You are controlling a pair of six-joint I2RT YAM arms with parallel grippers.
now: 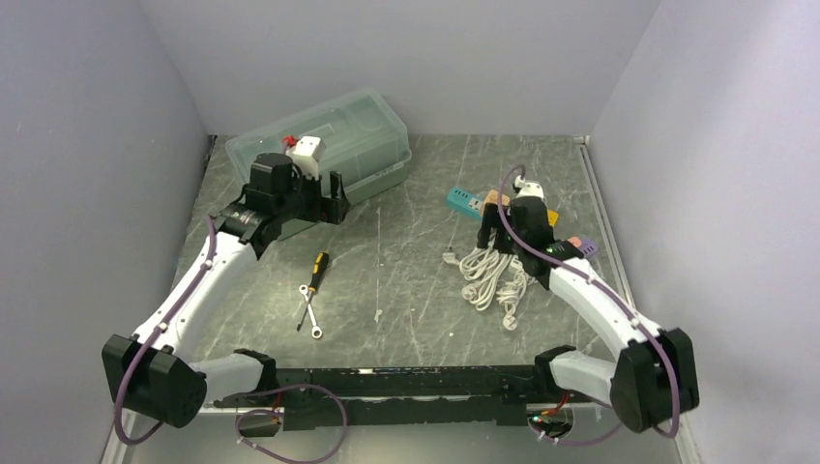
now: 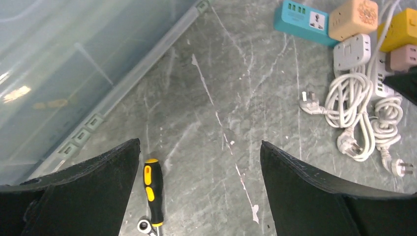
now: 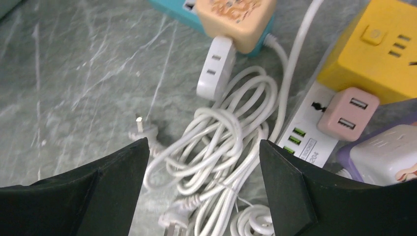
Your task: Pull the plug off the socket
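Two tools here, both spread wide with nothing between the fingers. The left tool [image 1: 329,198] is in the upper left of the top view, right beside a clear plastic bin [image 1: 338,135]. Below it on the table [image 1: 406,280] lie a yellow-and-black screwdriver [image 1: 318,267] and a wrench [image 1: 311,314], nowhere near the sockets. The right tool [image 1: 495,232] is right of centre in that view, hanging over a messy coil of white cables [image 3: 216,147]. In the right wrist shot the whole socket pile fills the upper right. A pink plug block [image 3: 346,113] sits on the end of a white power strip [image 3: 302,142], though I can't see its prongs. A yellow cube [image 3: 378,49] is just above it and a lilac-and-white block [image 3: 383,152] just below. Along the top edge there's a teal strip [image 3: 177,7] with a beige cube [image 3: 236,14] on it, and a white adapter [image 3: 216,66] touches the beige one. One loose plug [image 3: 142,129] lies prongs-out on the table, left of the coil. Neither tool touches any of it.
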